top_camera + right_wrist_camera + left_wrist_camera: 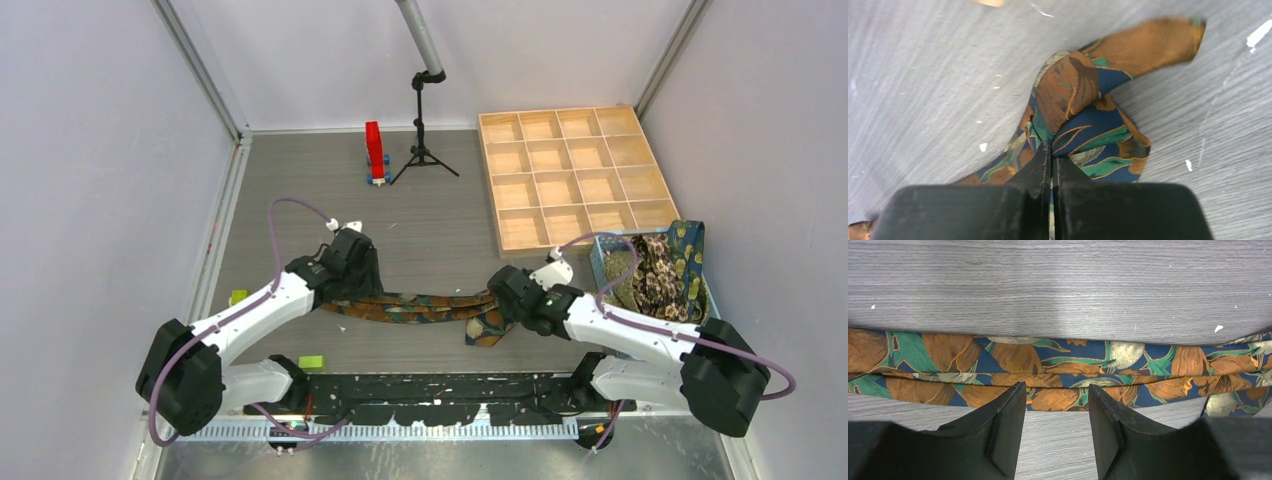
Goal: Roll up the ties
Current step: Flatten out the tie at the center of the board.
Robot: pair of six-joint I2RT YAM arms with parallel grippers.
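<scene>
Left wrist view: left claw [1057, 390] about half open, gripping nothing. Tips sit over near edge of tie [1058, 365]; contact not determinable. Tie runs crosswise just ahead of tips, doubled lengthwise.

Right wrist view: right claw [1052, 150] closed, tips pinching bunched fold of same tie. Tie's end lies beyond claw, to upper right.

Overhead view only: tie stretched between both claws. More ties [660, 265] heaped in basket [596, 268] just right of right claw. Claw openings unreadable here.

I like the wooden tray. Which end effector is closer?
Right. The right end effector is just near-side of the wooden tray; the left end effector is farther left.
</scene>
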